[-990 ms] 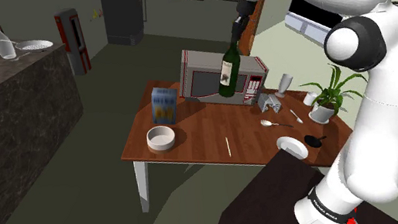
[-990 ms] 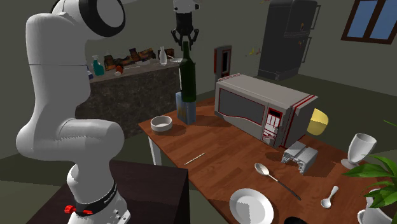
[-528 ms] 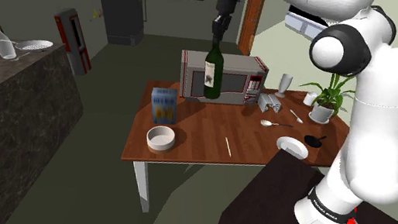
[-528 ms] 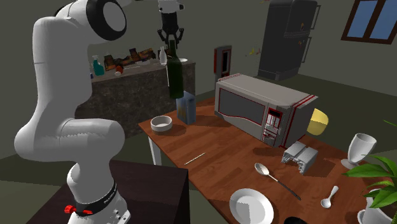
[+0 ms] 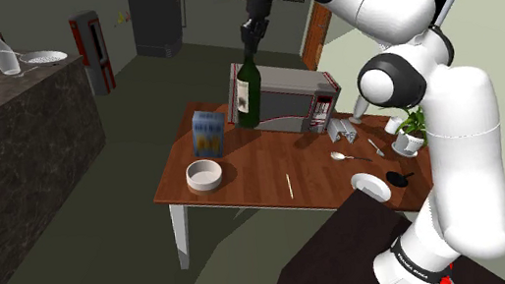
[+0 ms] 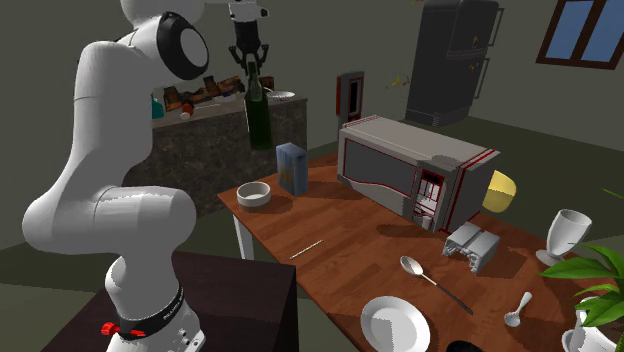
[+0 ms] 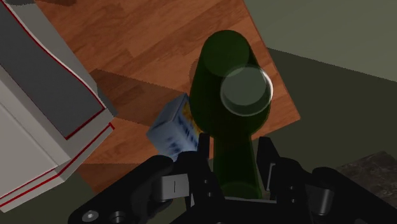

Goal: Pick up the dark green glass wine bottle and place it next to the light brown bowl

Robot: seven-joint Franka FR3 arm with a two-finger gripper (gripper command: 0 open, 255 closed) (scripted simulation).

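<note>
A dark green wine bottle (image 5: 245,92) with a white label hangs upright in the air above the wooden table (image 5: 255,180), held by its neck. My black gripper (image 5: 251,35) is shut on that neck, high over the table's far side. From the second exterior camera the bottle (image 6: 259,115) and gripper (image 6: 246,55) sit above and behind the pale bowl (image 6: 253,194). The bowl (image 5: 204,176) rests near the table's front left corner in the shoulder view. Looking down the hand, the fingers (image 7: 205,159) clasp the bottle (image 7: 228,114) over the table edge.
A blue carton (image 5: 206,133) stands just behind the bowl. A grey microwave (image 5: 280,96) fills the table's back. A thin stick (image 5: 289,184), spoons, a plate (image 5: 374,186), a glass and a potted plant (image 5: 415,124) lie toward the shoulder view's right. A stone counter (image 5: 9,107) stands left.
The arm has carried the bottle toward the shoulder view's left, from in front of the microwave's right half to its left corner, closer to the carton and bowl. The grip stayed shut.
</note>
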